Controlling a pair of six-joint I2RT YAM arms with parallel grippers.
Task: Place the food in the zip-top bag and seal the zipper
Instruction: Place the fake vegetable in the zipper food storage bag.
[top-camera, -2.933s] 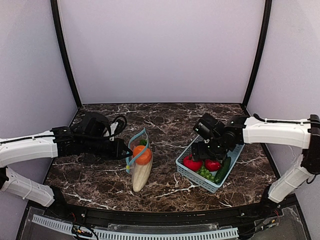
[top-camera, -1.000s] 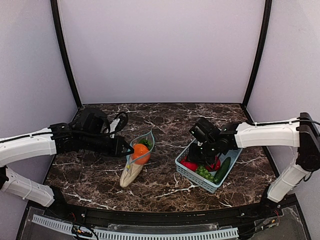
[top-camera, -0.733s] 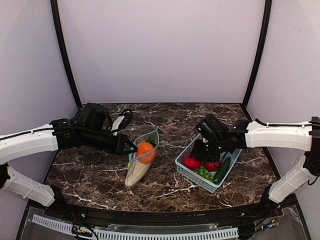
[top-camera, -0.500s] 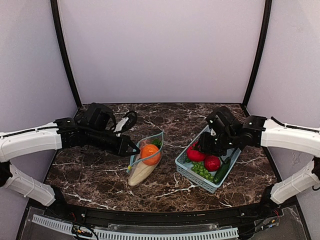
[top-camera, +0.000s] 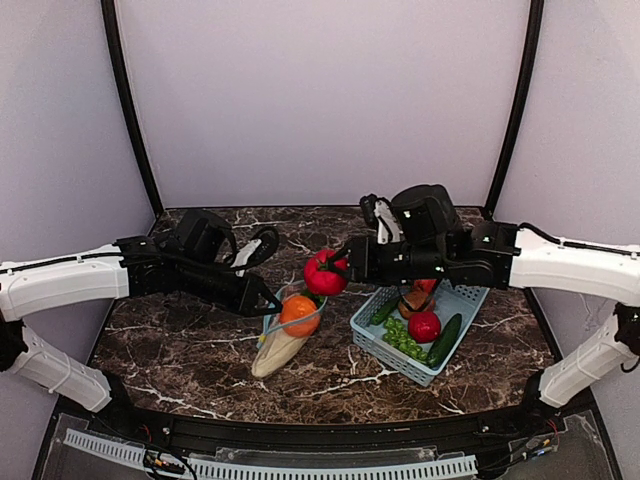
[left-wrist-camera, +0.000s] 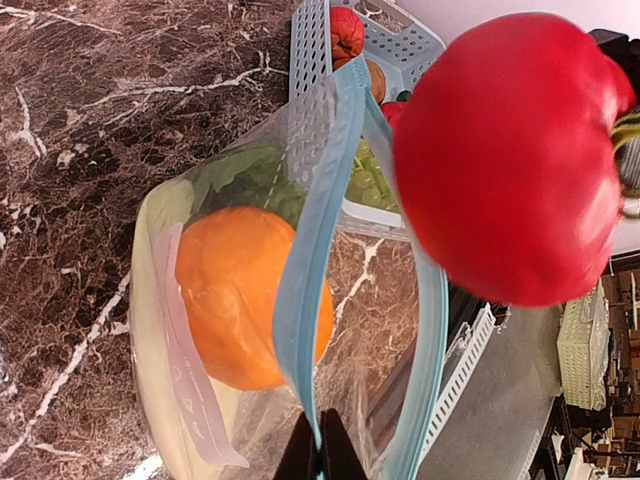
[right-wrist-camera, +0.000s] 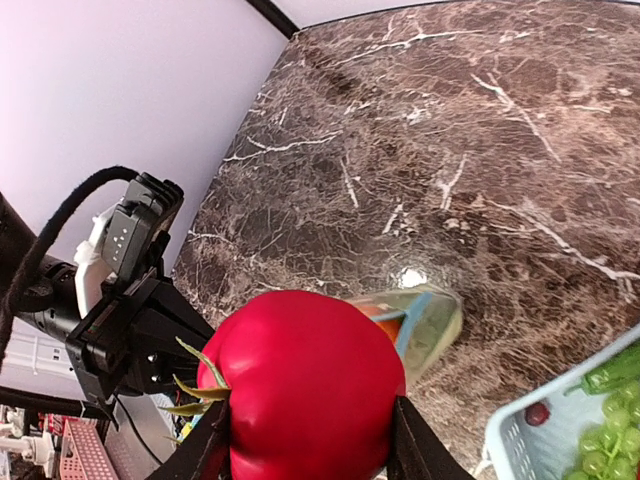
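Note:
The clear zip-top bag (top-camera: 283, 330) lies on the marble with its mouth held open; an orange (top-camera: 299, 314), a cream squash (top-camera: 275, 352) and a green piece (left-wrist-camera: 245, 178) are inside. My left gripper (top-camera: 272, 305) is shut on the bag's light blue zipper strip (left-wrist-camera: 300, 300), lifting one lip. My right gripper (top-camera: 333, 272) is shut on a red tomato (top-camera: 322, 272) and holds it in the air just above and behind the bag's mouth. In the right wrist view the tomato (right-wrist-camera: 305, 400) fills the space between the fingers, with the bag (right-wrist-camera: 425, 325) below it.
A light blue lattice basket (top-camera: 420, 325) stands right of the bag, holding a red round piece (top-camera: 424, 326), green grapes (top-camera: 402, 338), a dark cucumber (top-camera: 446, 338) and an orange-brown piece (top-camera: 414, 299). The booth walls close in the back and both sides.
My right gripper has lifted the red tomato out of the basket and carried it left to above the bag. My left gripper has kept hold of the zipper, shifting the bag slightly right.

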